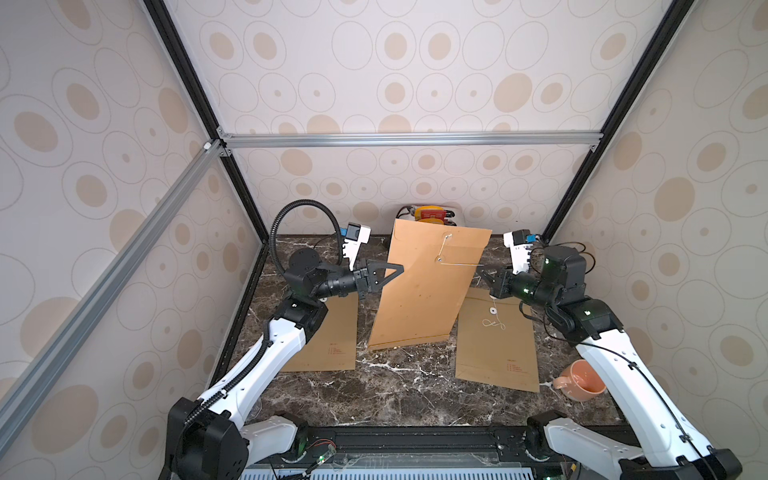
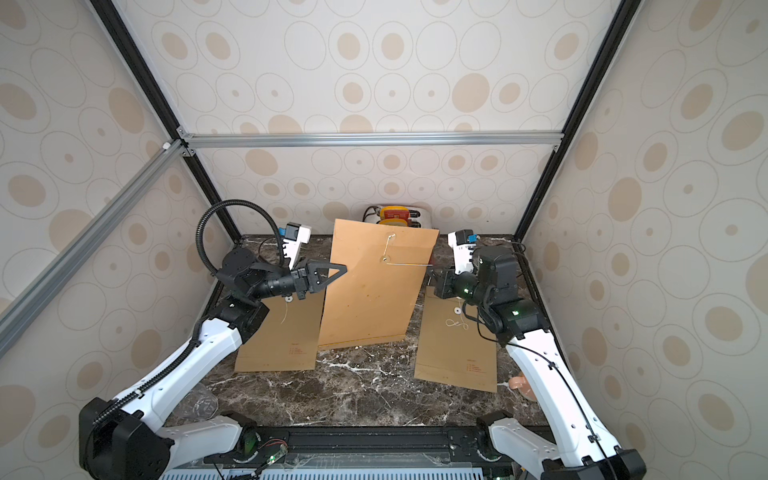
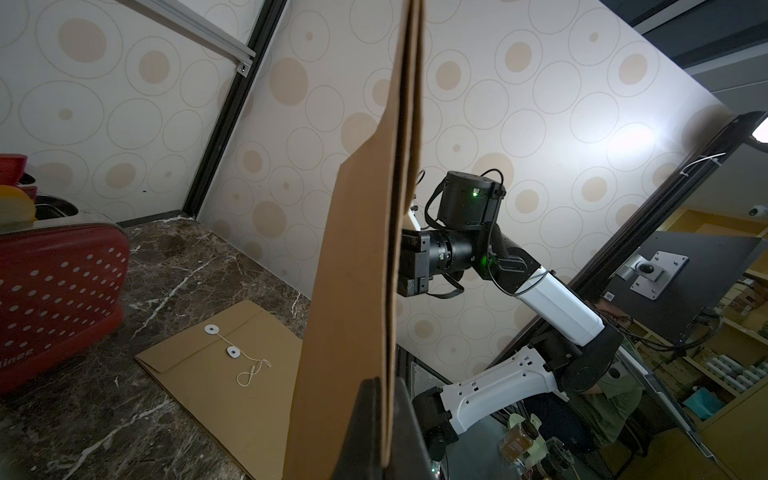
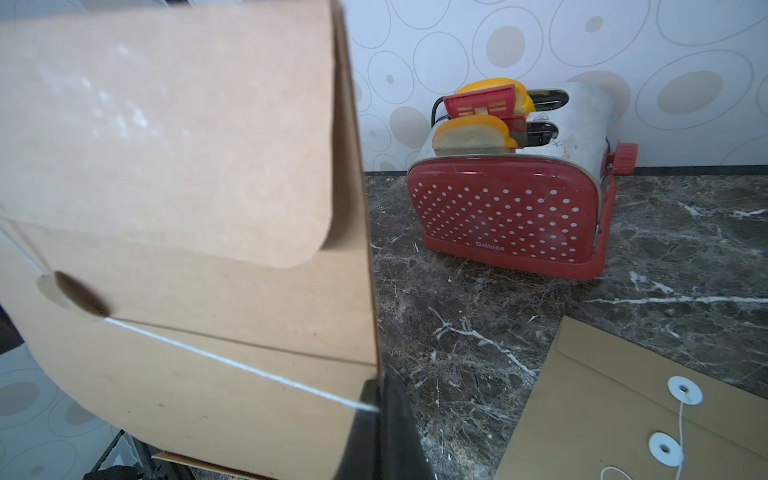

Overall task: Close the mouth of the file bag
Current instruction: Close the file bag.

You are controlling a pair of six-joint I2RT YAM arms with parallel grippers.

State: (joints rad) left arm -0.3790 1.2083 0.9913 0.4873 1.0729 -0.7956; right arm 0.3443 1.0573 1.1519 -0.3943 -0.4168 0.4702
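The left gripper (image 3: 384, 415) pinches the upright file bag (image 3: 353, 249) edge-on; a second envelope (image 3: 216, 374) lies flat on the marble table (image 3: 104, 415) near a red toaster (image 3: 58, 299)

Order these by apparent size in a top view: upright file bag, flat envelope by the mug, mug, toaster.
Largest: upright file bag
Then: flat envelope
Then: mug
Unsure: toaster, mostly hidden behind the bag.

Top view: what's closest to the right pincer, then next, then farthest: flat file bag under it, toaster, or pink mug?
1. Flat file bag, just below the right pincer.
2. Toaster, at the back wall.
3. Pink mug, front right corner.
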